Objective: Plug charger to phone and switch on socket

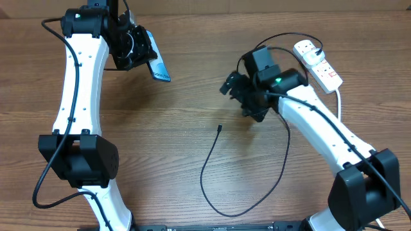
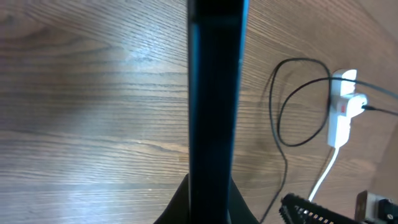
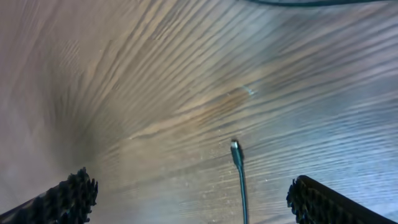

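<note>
My left gripper [image 1: 136,49] is shut on the phone [image 1: 157,67] and holds it tilted above the table at the far left. In the left wrist view the phone [image 2: 214,93] shows edge-on as a dark upright bar. The charger's black cable [image 1: 212,160] lies looped on the table, with its connector tip [image 1: 219,128] free. Its white plug [image 1: 307,46] sits in the white socket strip [image 1: 323,69] at the far right. My right gripper [image 1: 239,96] is open and empty above the tip. In the right wrist view the tip [image 3: 235,148] lies between the spread fingers [image 3: 193,199].
The strip's thick white cord [image 1: 338,102] runs down beside my right arm. The left wrist view also shows the socket strip [image 2: 341,112], the cable loop [image 2: 292,99] and my right gripper's fingers [image 2: 311,208].
</note>
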You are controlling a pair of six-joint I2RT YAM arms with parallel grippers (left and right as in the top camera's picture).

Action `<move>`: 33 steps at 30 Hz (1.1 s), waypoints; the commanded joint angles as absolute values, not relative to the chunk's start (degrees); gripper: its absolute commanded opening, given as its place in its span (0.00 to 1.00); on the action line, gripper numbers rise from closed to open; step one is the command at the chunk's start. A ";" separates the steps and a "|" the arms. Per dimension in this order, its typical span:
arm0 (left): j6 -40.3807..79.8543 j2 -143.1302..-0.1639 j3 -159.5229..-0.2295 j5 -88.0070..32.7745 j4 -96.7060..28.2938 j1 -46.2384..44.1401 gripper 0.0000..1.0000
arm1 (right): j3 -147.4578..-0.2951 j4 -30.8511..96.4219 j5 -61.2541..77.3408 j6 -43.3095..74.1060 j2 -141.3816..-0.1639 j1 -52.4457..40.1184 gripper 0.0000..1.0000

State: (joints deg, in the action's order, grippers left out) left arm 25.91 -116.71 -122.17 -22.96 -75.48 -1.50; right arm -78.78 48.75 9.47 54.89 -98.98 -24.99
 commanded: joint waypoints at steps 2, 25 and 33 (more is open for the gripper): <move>19.16 -117.01 -122.17 -22.57 -76.51 -1.96 0.04 | -76.88 46.78 7.31 50.24 -98.50 -27.18 1.00; 16.67 -117.01 -121.97 -22.48 -77.71 -2.31 0.04 | -76.88 56.99 4.82 44.99 -106.87 -32.21 0.78; 16.43 -117.01 -121.97 -22.46 -77.78 -2.94 0.04 | -76.88 49.15 5.37 46.85 -106.87 -35.70 0.95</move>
